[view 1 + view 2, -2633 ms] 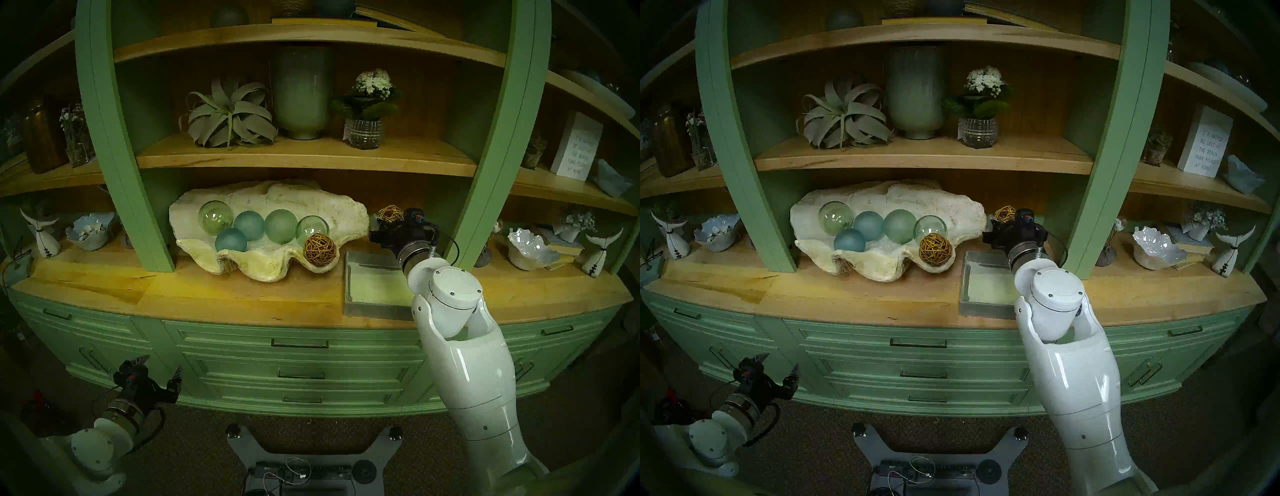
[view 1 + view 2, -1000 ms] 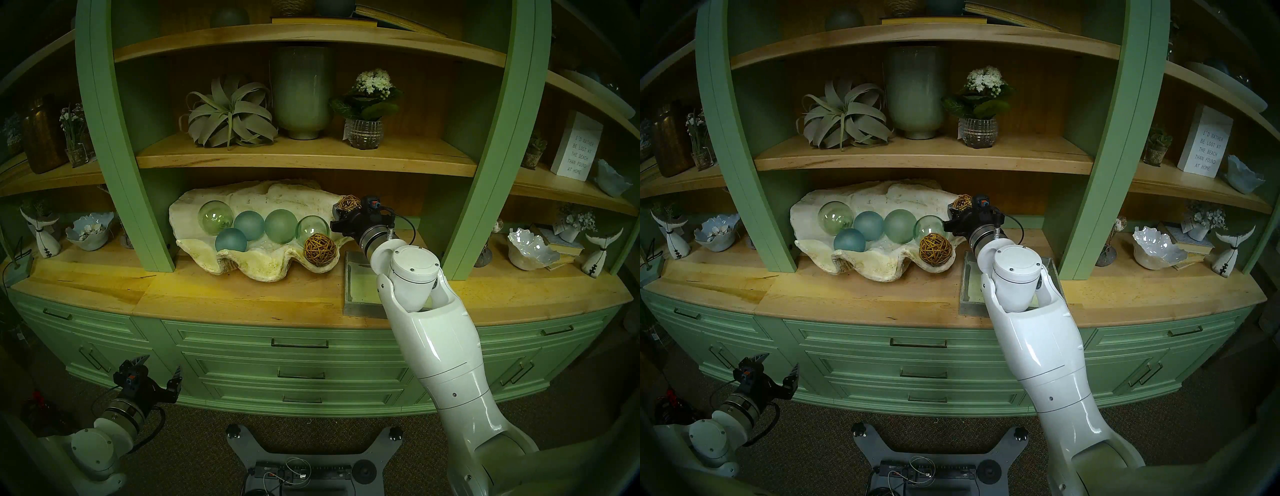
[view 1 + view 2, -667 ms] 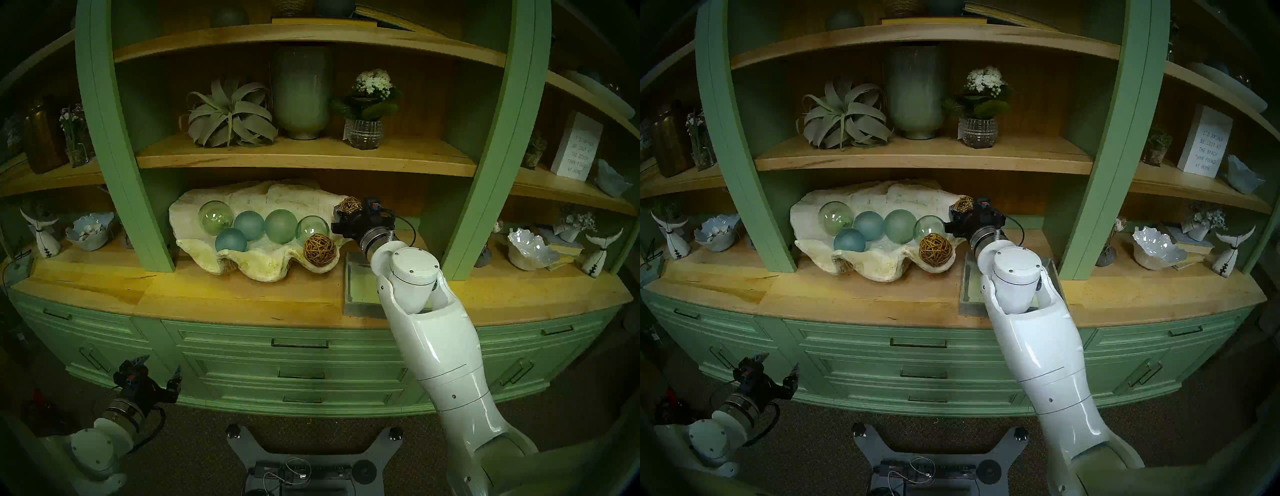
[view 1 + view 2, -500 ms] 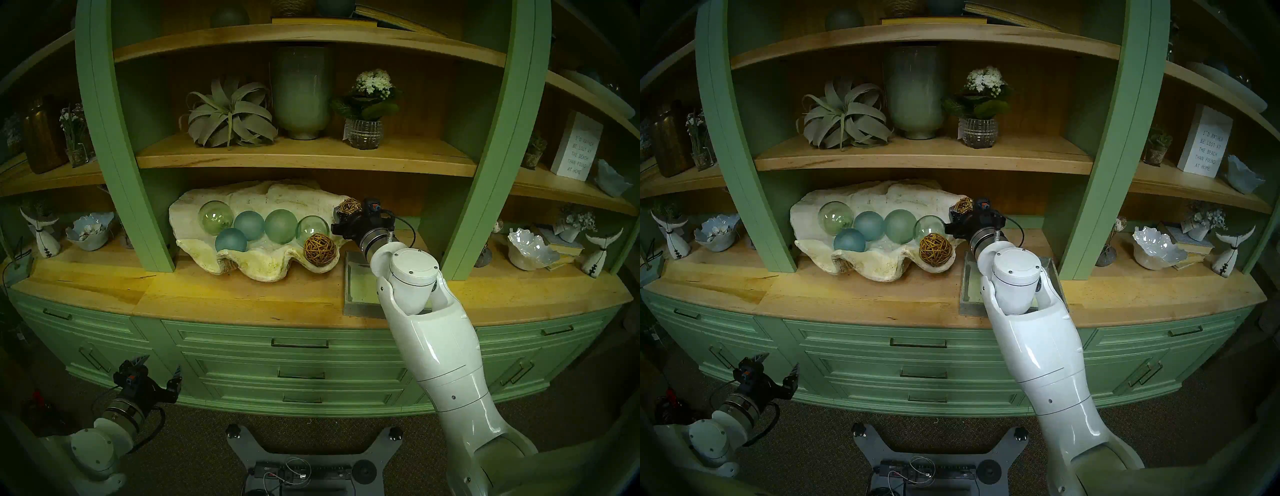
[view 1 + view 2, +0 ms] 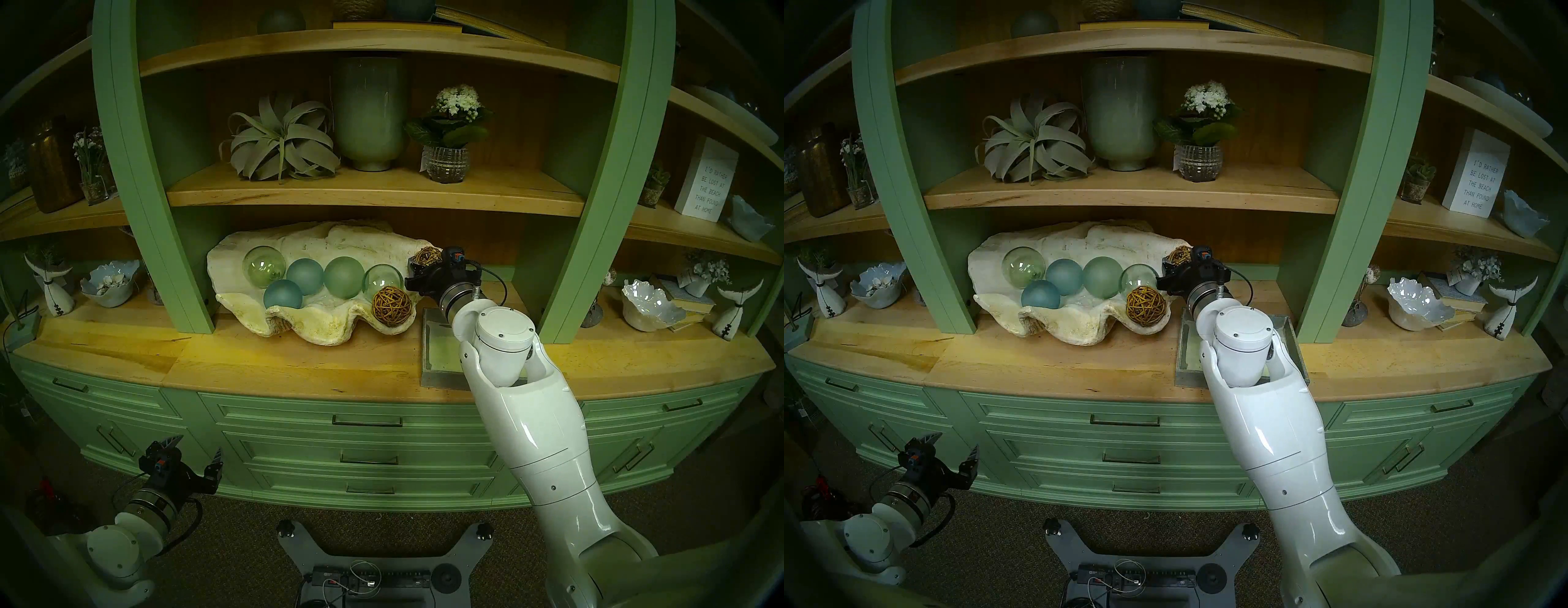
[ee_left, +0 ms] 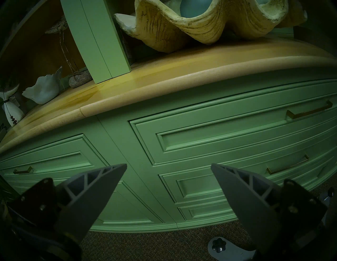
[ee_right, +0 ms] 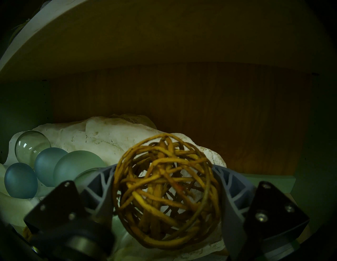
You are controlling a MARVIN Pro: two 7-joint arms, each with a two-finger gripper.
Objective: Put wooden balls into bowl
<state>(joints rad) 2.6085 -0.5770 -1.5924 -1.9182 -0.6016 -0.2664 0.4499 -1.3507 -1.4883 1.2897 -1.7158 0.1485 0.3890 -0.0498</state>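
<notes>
The big cream clam-shell bowl (image 5: 331,242) (image 5: 1081,242) stands on the counter under the lower shelf. One woven rattan ball (image 5: 392,306) (image 5: 1146,305) rests in its front right lobe. My right gripper (image 5: 424,262) (image 7: 166,184) is shut on the second rattan ball (image 5: 428,256) (image 7: 166,189) and holds it over the shell's right end. Both grey fingers (image 7: 102,184) press the ball's sides. My left gripper (image 5: 195,452) (image 6: 168,165) hangs open and empty low in front of the drawers. The shell's ribbed underside (image 6: 182,23) shows in the left wrist view.
Several green and blue glass balls (image 5: 343,277) fill the shell. A grey rectangular tray (image 5: 441,352) lies on the counter right of it, under my right forearm. The wooden shelf (image 5: 373,193) is close above. Green uprights (image 5: 589,212) flank the bay. Small white ruffled bowls (image 5: 651,303) stand aside.
My right gripper carried its rattan ball left from above the tray to the shell's right end, then dipped slightly lower in the last half second. The left arm has not moved.
</notes>
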